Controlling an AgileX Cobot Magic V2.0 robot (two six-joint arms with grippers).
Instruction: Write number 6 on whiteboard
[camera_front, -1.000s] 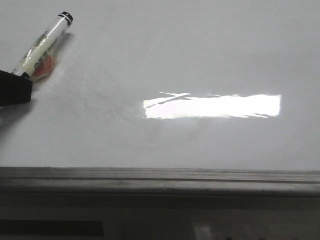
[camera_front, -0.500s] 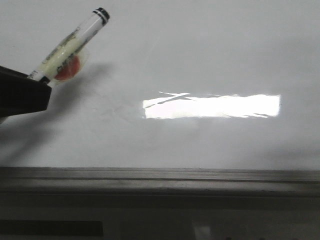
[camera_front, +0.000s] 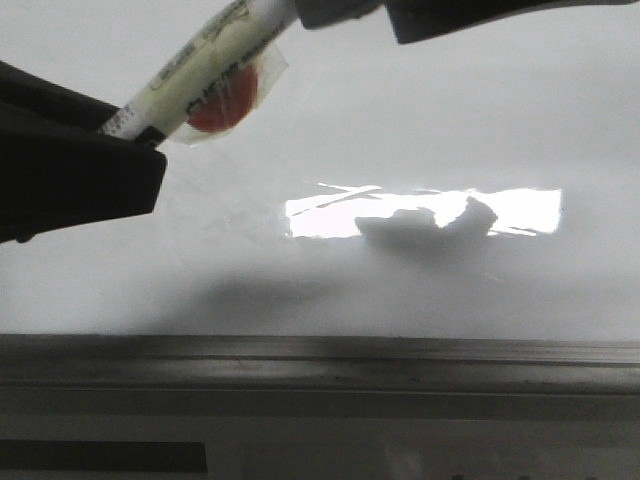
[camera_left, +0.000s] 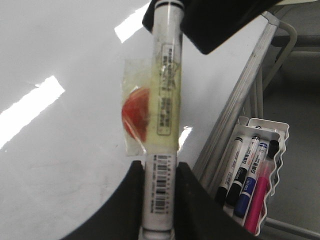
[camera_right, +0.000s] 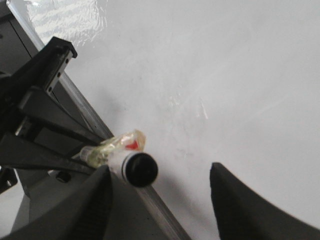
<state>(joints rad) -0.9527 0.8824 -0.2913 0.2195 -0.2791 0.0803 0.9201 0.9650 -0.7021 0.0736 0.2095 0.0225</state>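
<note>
Whiteboard (camera_front: 330, 130) fills front view, no number drawn on it; grey frame edge (camera_front: 320, 360) along 6 o'clock. Marker (camera_front: 200, 75) slants from 9 toward 12 o'clock, tail pinched in left gripper (camera_front: 125, 135); right gripper (camera_front: 380, 15) at 12 o'clock by cap end. Open board toward 3 o'clock.

Left wrist view: fingers (camera_left: 127, 200) clamp marker barrel (camera_left: 162, 125); marker tray (camera_left: 255, 180) beyond frame at 4 o'clock.

Right wrist view: fingers (camera_right: 95, 200) spread wide, marker cap (camera_right: 141, 169) beside one finger, untouched.
</note>
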